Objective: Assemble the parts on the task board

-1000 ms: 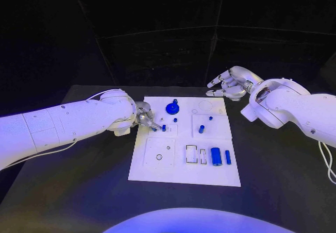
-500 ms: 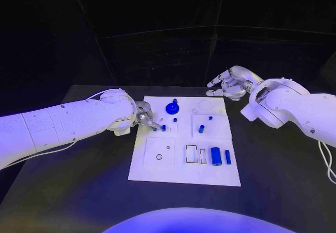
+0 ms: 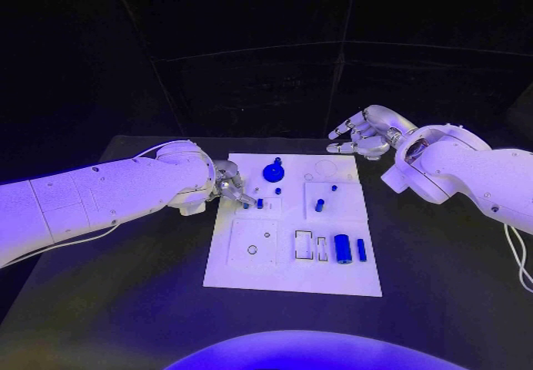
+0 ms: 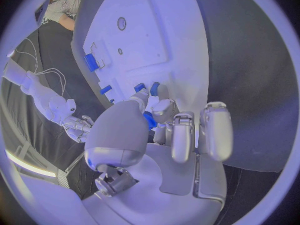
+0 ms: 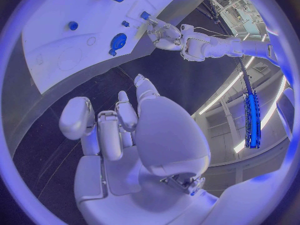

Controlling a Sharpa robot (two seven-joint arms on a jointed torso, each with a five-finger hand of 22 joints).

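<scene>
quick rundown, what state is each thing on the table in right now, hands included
left hand: at the board's left edge, a fingertip touching a small blue part
right hand: raised beyond the board's far right corner, fingers apart, holding nothing
task board: lying flat on the table
blue knob part: seated near the board's far edge
blue cylinder: lying on its side on the board
slim blue bar: lying beside the cylinder

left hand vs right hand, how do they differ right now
The left hand sits low at the task board, fingers closed, a tip against a small blue part; the right hand hangs off the board's far corner, holding nothing. The left hand's fingers are drawn together, the right hand's spread apart. Both are silver hands on white arms.
</scene>
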